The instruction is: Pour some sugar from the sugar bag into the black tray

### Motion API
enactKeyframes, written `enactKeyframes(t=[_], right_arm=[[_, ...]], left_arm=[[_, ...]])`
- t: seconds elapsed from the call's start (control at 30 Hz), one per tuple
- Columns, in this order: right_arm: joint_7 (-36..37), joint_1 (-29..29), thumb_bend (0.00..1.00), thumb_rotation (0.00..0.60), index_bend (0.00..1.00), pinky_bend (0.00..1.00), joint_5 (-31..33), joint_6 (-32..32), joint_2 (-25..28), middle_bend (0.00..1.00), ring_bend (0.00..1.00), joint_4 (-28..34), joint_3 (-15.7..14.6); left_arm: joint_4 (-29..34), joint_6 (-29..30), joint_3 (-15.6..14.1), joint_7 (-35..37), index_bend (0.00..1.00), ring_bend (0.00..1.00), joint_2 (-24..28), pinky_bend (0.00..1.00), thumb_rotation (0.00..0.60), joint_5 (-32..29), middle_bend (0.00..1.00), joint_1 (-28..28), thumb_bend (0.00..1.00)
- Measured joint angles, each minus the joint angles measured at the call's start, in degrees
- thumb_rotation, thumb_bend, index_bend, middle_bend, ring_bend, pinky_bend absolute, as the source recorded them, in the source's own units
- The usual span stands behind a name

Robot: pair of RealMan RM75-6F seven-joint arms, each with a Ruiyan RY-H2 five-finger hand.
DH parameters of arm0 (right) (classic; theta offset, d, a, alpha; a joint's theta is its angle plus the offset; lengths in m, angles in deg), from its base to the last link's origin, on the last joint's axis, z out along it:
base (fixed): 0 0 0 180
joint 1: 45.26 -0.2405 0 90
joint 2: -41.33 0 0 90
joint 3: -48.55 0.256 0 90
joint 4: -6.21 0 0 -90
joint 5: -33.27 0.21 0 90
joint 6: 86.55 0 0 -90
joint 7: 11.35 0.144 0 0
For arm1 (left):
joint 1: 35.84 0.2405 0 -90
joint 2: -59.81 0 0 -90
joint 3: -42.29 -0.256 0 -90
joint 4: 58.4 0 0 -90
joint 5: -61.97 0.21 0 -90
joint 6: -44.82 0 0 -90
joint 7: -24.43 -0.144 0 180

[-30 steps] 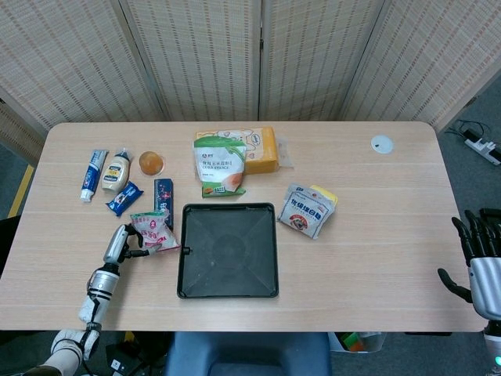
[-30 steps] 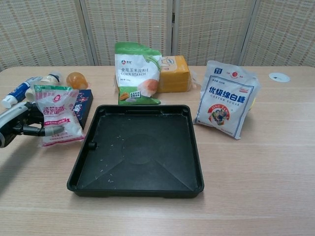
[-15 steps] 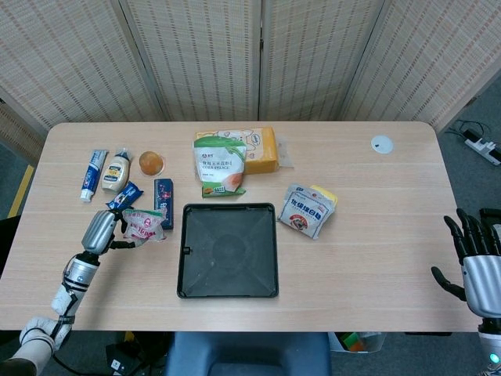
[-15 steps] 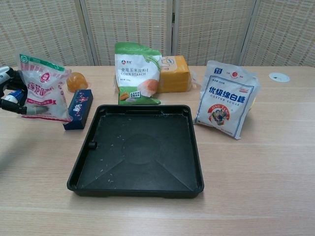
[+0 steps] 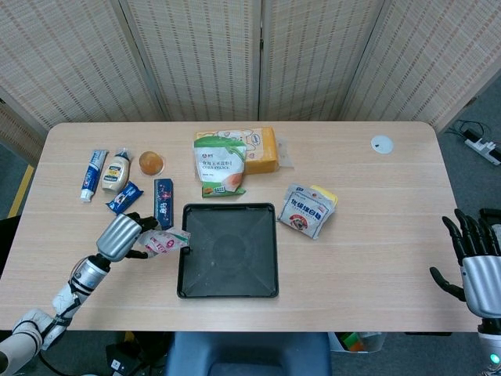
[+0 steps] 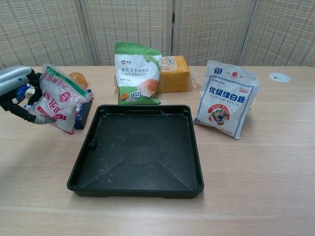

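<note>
no grains yet dot the black tray right of the left hand, which grips the tilted sugar bag, pouring unfinished.

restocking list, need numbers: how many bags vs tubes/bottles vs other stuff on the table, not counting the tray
Bags: 3, the pink bag gripped by the left hand, the corn starch bag, the white sugar bag
Tubes and bottles: 2, toothpaste tube, squeeze bottle
Other: 5
Total: 10
</note>
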Motion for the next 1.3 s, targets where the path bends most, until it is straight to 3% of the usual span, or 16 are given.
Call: enactKeyframes(t=[0.13,0.27,0.63,0.77,1.3], right_arm=[[0.67,0.1,0.26,0.6,0.0,0.0,0.05,0.11,-0.17,0.0,0.05,-0.52,-0.24],[1.13,0.17,0.26,0.6,0.0,0.0,0.03,0.0,-0.39,0.0,0.05,-1.01,-0.3],[1.56,0.31,0.26,0.6,0.0,0.0,-0.33,-0.68,-0.26,0.0,0.05,-1.33,-0.24],[1.86,0.44,0.26,0.6,0.0,0.0,-0.31,-0.83,-0.47,0.0,0.05,-1.58,-0.3],[2.47,0.75,0.26,0.6,0.0,0.0,-0.21,-1.15,-0.47,0.0,0.05,-2.12,-0.38]], left_arm=[[7.06,-1.07,0.56,-2.37,0.7,0.78,2.74,0.61,0.6,-0.53,0.8,-0.55,0.75],[9.95,-2.66,0.22,-4.58,0.69,0.78,4.58,0.61,0.6,-0.21,0.8,-1.09,0.75],[17.98,-10.02,-1.41,-25.78,0.68,0.77,9.8,0.61,0.6,1.52,0.8,-3.26,0.74],[21.62,-11.6,-1.28,-29.46,0.68,0.77,11.34,0.61,0.6,1.76,0.8,-4.02,0.74],[27.24,-15.87,-0.29,-45.18,0.69,0.77,13.31,0.61,0.6,0.64,0.8,-4.47,0.74]])
